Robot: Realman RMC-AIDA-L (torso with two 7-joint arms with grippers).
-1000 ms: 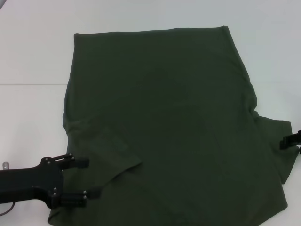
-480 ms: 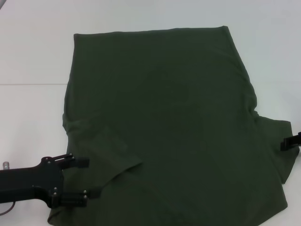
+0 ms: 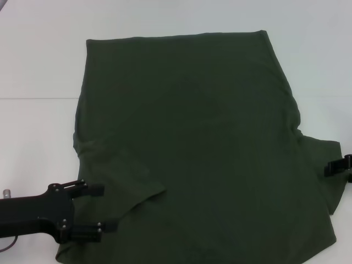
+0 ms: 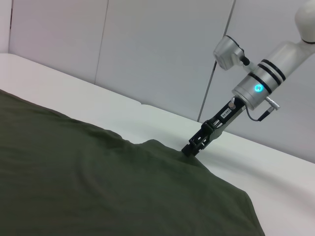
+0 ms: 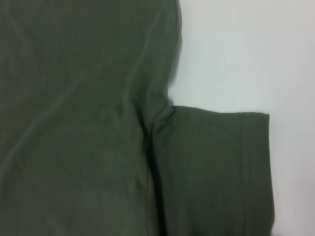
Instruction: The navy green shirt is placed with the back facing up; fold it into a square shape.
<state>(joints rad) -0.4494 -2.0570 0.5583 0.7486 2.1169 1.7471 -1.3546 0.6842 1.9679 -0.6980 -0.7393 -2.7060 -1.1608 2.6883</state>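
White tabletop (image 3: 38, 60) carries the navy green shirt (image 3: 192, 143), spread plain side up. One sleeve lies folded inward near the left gripper (image 3: 104, 208), whose jaws are parted and empty. The right gripper (image 3: 330, 168), at the opposite sleeve, holds no cloth yet. Most folding remains.

The right gripper (image 3: 336, 166) has stayed over the shirt's right sleeve (image 3: 324, 165). It sits slightly closer to the tabletop than before.

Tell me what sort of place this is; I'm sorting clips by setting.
Probably a robot lab or test bench, not a home: a bare white table, plain pale wall panels behind it, and only the navy green shirt laid out between the left gripper and right gripper.
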